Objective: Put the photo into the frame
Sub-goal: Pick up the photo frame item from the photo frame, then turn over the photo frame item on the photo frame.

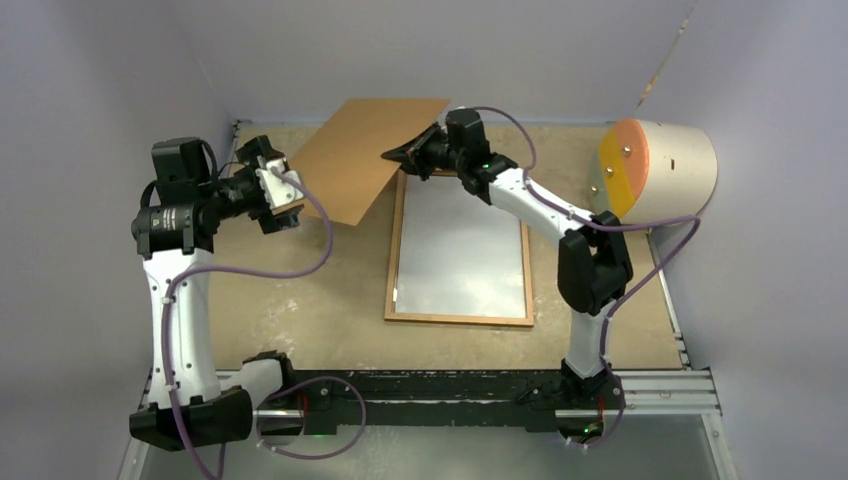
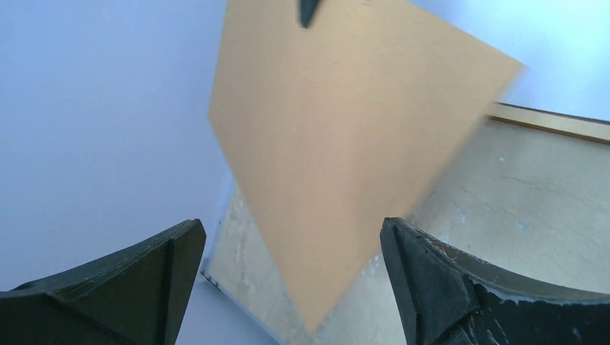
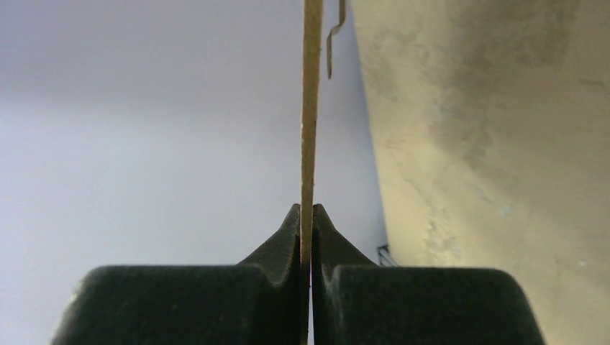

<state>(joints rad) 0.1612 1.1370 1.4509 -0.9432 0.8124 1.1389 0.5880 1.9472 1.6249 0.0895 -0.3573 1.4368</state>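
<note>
- My right gripper (image 1: 398, 155) is clenched on the backing board (image 1: 365, 160), tilted above the frame (image 1: 460, 321)'s far-left corner.
- My left gripper (image 1: 288, 187) is wide open, empty, left of the frame.
- The frame lies flat on the table (image 1: 300, 300); photo (image 1: 462, 250) inside, white back up.

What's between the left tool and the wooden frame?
In the top view, the brown board, gripped by the right tool, hangs between left tool and frame, above the table.
</note>
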